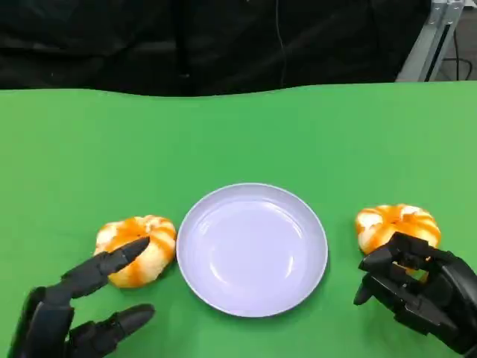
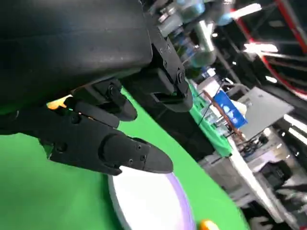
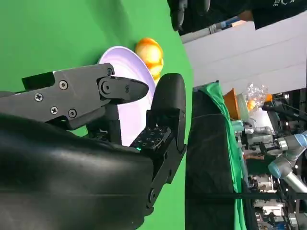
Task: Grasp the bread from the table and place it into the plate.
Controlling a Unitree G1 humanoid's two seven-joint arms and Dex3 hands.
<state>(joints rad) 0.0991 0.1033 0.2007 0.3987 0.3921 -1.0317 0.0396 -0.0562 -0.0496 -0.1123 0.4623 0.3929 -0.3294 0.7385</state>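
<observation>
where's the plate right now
In the head view the plate sits on the green table at centre, between the two breads: one at its left edge, the other farther right.

A: Setting?
B: Robotics lab or test bay. Table [image 1: 59, 149] covered in flat green cloth, black curtain [image 1: 186, 37] hung behind it, aluminium frame post [image 1: 432, 37] at the far right corner.
A: Anything beyond the table?
B: Right wrist view shows another robot arm [image 3: 288, 167] and cluttered benches; left wrist view shows ceiling strip lights [image 2: 261, 47], a blue sign [image 2: 229, 111], more green-covered tables.
</observation>
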